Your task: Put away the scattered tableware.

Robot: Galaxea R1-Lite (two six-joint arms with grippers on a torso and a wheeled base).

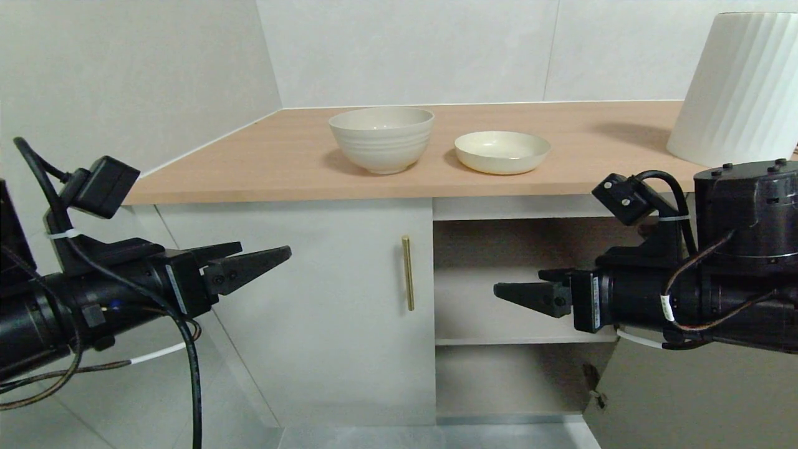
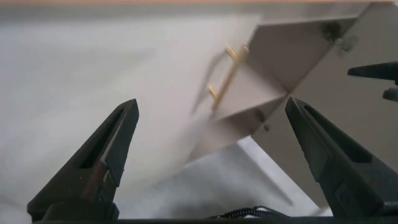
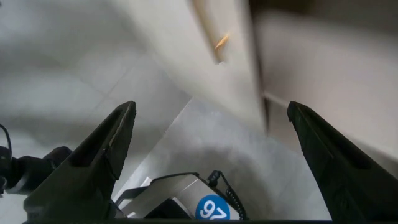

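While left gripper [image 1: 265, 254] and right gripper [image 1: 519, 282] gape empty, the right arm [image 1: 698, 312] hides part of the cupboard [image 1: 492, 246] (bowl [image 1: 381, 138], dish [image 1: 502, 151] above).

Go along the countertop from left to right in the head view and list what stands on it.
deep ribbed bowl → shallow dish → tall white ribbed shade, cut off by the right edge of the picture.
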